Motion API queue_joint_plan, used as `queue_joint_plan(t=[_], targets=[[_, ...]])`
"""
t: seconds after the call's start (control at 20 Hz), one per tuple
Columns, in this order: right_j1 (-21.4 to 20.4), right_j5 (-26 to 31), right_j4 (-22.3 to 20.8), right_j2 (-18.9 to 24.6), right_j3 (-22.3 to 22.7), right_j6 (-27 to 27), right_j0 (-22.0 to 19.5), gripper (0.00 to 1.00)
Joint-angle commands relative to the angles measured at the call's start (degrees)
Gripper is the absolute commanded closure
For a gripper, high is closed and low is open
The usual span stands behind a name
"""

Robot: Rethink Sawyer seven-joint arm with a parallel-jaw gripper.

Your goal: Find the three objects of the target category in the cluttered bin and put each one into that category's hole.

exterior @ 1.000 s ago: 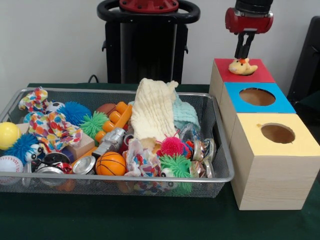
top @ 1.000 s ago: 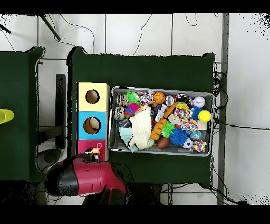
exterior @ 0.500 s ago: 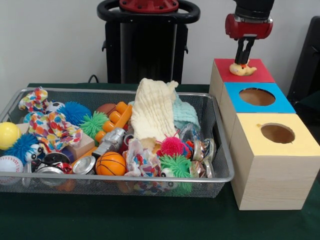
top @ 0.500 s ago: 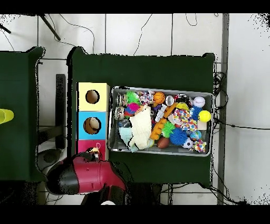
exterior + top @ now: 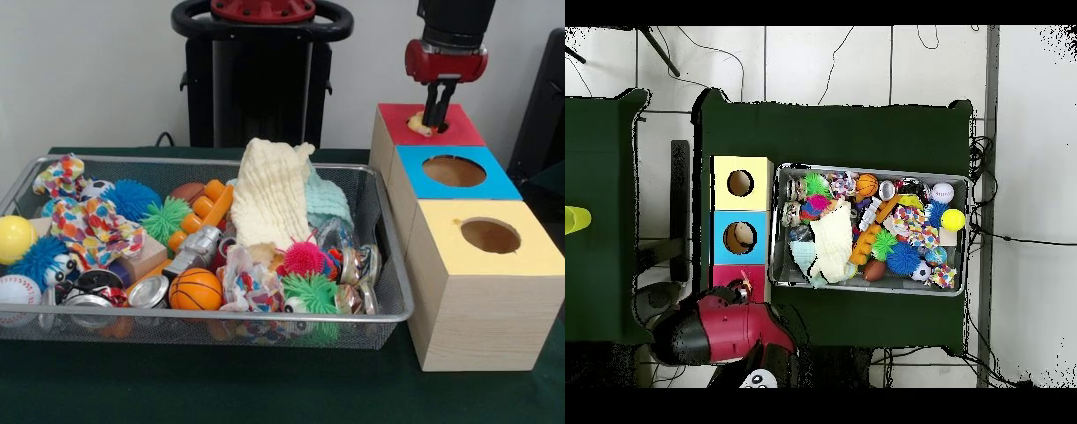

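Note:
My gripper (image 5: 433,122) hangs over the red-topped box (image 5: 459,131), its fingers pressed together and their tips down in the box's hole. A yellow plush toy (image 5: 417,124) with an orange bit sits low in that hole, only its top showing beside the fingertips. From above, the red arm (image 5: 715,335) covers most of the red box (image 5: 730,272), and a scrap of the toy (image 5: 742,291) shows at the arm's edge. The wire bin (image 5: 265,314) holds a jumble: a cream cloth (image 5: 274,194), spiky balls, a small basketball (image 5: 195,289), cans, and patterned fabric.
A blue-topped box (image 5: 494,181) and a yellow-topped box (image 5: 530,256), each with a round hole, stand in a row with the red one to the right of the bin. In the overhead view something pale lies inside the blue box's hole (image 5: 740,237).
The gripper has come down and shifted slightly right. The plush toy, which lay on top of the red box, has sunk into the hole under the fingertips.

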Motion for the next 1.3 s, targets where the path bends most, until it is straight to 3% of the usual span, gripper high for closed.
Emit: queue_joint_plan(t=[0.05, 0.65, 1.05, 1.2, 1.3], targets=[[4.98, -3.15, 1.73, 1.21, -2.40, 12.01, -0.74, 1.00], [1.06, 2.59, 1.73, 2.11, -0.75, 9.88, -2.23, 1.00], [-16.76, 20.89, 4.51, 4.91, 3.38, 5.63, -5.55, 1.00], [-20.19, 25.80, 4.48, 4.34, 3.26, 3.56, -6.36, 1.00], [-20.46, 28.18, 1.46, 1.69, 1.25, 2.25, -6.32, 1.00]])
